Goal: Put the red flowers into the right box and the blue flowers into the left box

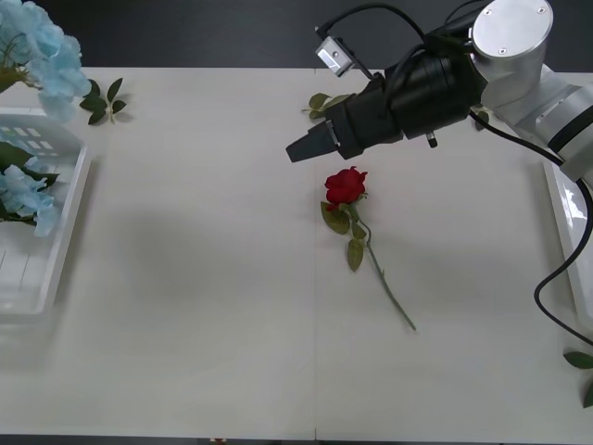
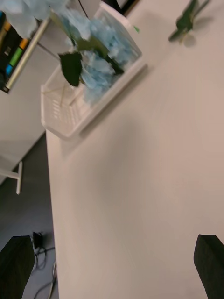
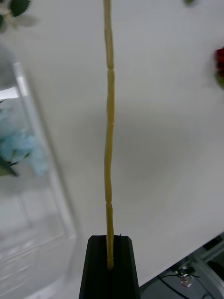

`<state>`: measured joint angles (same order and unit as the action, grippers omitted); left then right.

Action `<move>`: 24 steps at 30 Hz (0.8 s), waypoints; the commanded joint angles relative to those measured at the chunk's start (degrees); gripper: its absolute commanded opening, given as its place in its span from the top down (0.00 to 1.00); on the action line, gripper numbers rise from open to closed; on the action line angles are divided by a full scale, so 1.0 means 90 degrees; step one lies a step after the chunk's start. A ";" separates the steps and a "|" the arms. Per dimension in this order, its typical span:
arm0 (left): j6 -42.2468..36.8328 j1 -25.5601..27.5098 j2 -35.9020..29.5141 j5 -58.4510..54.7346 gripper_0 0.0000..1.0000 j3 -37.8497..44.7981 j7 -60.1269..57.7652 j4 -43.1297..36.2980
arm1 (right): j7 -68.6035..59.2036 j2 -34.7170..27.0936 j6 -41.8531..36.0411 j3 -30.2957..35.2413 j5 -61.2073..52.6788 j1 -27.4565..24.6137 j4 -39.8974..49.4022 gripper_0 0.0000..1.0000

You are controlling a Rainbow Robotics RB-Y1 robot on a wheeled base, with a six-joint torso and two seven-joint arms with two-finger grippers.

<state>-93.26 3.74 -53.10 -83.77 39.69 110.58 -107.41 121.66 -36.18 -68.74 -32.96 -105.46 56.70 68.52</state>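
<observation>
Bench (image 1: 204,324) scene, read outward from the robot. Nearest us, one red flower (image 1: 345,185) lies flat in the middle of the bench, its thin stem trailing back toward the robot and its head pointing away. It is free of any grip and well apart from both boxes.

Just beyond and above the head hangs the right pincer (image 1: 304,148), which touches nothing. Its fingers are spread wide, sitting at the two lower corners of its wrist view. We judge this to be an approach posture, open so that the stem can pass between the fingers.

To the sides, the right box (image 1: 561,213) sits at the bench's right edge, where we see only its rim. The left box (image 1: 69,222) at the left edge already holds blue flowers (image 1: 23,190).

The left pincer (image 3: 110,239) is closed tight on a blue flower stem (image 3: 109,140), held beside the left box. We take the pale-blue head (image 1: 42,56) above that box's far end to be its bloom, carried there for release.

Farthest off, leaf sprigs (image 1: 102,100) lie near the bench's far edge.
</observation>
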 commanded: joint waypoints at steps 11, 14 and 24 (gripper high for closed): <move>0.1271 0.0776 -0.0194 0.2257 1.00 0.0521 0.0321 -0.0068 | -0.2306 -0.0101 -0.1132 -0.0097 0.2704 0.0204 0.0775 0.00; 0.1515 0.0776 -0.0194 0.2726 1.00 0.0365 0.0243 0.0010 | -0.2609 -0.0091 -0.1356 -0.0146 0.3270 0.0204 0.0834 0.00; 0.1915 0.0747 -0.0194 0.3605 1.00 -0.0192 0.0164 0.0645 | -0.3127 -0.0110 -0.1454 -0.0830 0.4549 0.0204 0.0843 0.00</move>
<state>-76.50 10.37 -53.59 -52.78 38.04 112.98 -102.39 97.87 -36.18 -82.28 -39.03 -65.57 56.69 74.57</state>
